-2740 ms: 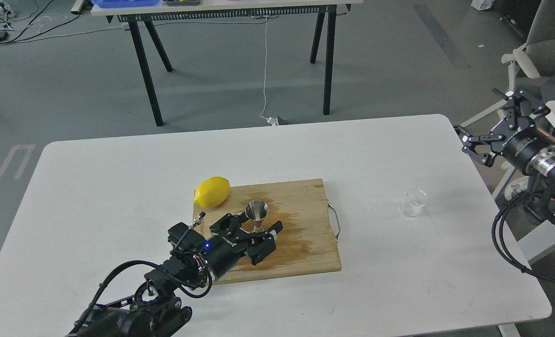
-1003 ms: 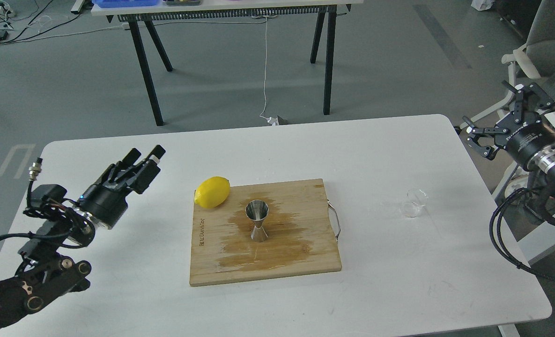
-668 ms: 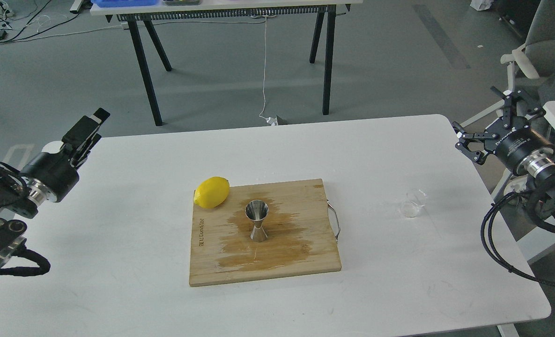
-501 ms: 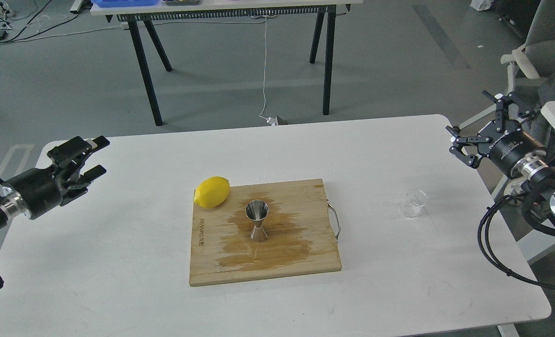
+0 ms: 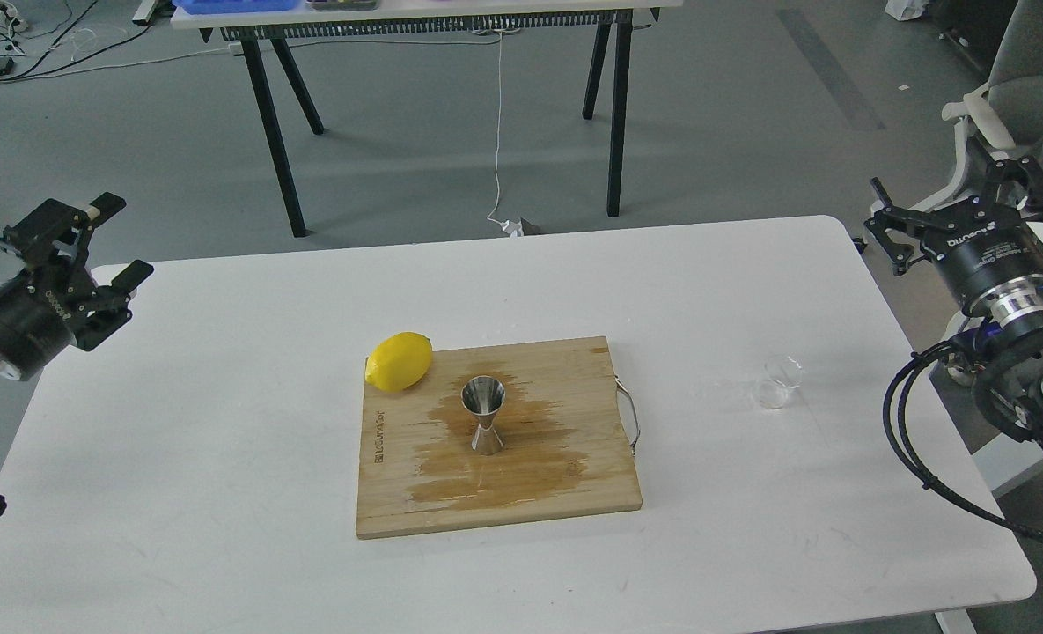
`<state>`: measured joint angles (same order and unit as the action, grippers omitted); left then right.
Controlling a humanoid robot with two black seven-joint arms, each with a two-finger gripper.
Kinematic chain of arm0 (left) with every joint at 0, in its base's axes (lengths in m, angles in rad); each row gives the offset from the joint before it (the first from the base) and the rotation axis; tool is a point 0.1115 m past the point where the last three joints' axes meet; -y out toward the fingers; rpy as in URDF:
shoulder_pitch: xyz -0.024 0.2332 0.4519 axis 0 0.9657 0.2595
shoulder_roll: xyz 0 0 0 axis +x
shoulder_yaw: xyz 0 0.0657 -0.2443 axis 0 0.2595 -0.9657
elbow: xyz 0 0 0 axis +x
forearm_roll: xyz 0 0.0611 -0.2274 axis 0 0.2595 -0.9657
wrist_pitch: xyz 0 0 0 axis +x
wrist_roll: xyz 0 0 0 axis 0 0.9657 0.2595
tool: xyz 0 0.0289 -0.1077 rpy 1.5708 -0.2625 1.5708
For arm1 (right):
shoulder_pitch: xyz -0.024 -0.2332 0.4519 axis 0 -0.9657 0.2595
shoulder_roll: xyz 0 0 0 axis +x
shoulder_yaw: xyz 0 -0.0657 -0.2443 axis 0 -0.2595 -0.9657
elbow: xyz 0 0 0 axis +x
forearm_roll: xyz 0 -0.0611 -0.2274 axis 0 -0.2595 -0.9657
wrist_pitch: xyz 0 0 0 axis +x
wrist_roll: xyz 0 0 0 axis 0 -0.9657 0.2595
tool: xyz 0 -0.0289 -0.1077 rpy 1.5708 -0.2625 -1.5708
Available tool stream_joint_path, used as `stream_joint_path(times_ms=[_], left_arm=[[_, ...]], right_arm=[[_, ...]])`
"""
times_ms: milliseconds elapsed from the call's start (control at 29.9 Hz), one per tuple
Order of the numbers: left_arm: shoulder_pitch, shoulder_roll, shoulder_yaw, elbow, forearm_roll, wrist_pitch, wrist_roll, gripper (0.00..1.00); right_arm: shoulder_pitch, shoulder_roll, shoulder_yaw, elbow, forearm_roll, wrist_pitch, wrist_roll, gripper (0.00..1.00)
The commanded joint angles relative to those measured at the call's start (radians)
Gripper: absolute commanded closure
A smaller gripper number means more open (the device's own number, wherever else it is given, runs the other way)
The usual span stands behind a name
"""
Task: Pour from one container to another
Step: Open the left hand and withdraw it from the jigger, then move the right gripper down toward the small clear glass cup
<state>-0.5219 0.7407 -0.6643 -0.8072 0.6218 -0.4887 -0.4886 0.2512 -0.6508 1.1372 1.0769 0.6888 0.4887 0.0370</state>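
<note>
The steel jigger [image 5: 484, 415] stands upright near the middle of the wooden cutting board [image 5: 574, 475], inside a wet stain. The small clear glass cup [image 5: 778, 380] stands upright on the white table [image 5: 222, 458], right of the board. My left gripper [image 5: 116, 239] hovers open at the table's far left edge, holding nothing, far from the jigger. My right gripper [image 5: 961, 198] is open and empty off the table's right edge, above and behind the cup.
A yellow lemon [image 5: 399, 361] rests at the board's back left corner. The board has a metal handle [image 5: 630, 423] on its right side. Beyond the table stand a black-legged table [image 5: 283, 114] and, at right, a chair [image 5: 1014, 79].
My left gripper withdrew from the board to the far left edge and rose. My right gripper shifted slightly, staying open near the right edge.
</note>
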Motion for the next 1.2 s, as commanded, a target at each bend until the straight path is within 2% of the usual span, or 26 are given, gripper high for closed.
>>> stream_joint_path(times_ms=[0, 167, 401, 702, 936, 1170], left_arm=[[0.017, -0.018, 0.000, 0.002, 0.000, 0.000, 0.000, 0.02], [0.028, -0.034, -0.001, 0.014, 0.000, 0.000, 0.000, 0.02], [0.030, -0.046, 0.000, 0.016, 0.000, 0.000, 0.000, 0.02], [0.036, -0.069, 0.002, 0.016, 0.000, 0.000, 0.000, 0.02], [0.040, -0.067, 0.002, 0.016, 0.001, 0.000, 0.000, 0.02], [0.046, -0.066, 0.000, 0.016, 0.001, 0.000, 0.000, 0.02]], right_arm=[[-0.139, -0.016, 0.044, 0.087, 0.110, 0.000, 0.000, 0.01], [-0.331, -0.036, 0.099, 0.190, 0.155, -0.005, -0.002, 0.02], [-0.461, -0.036, 0.092, 0.244, 0.167, -0.209, -0.003, 0.03], [-0.409, 0.031, 0.069, 0.230, 0.153, -0.418, -0.003, 0.03], [-0.274, 0.069, -0.057, 0.170, 0.152, -0.508, -0.002, 0.03], [-0.210, 0.132, -0.085, 0.124, 0.129, -0.601, -0.002, 0.03]])
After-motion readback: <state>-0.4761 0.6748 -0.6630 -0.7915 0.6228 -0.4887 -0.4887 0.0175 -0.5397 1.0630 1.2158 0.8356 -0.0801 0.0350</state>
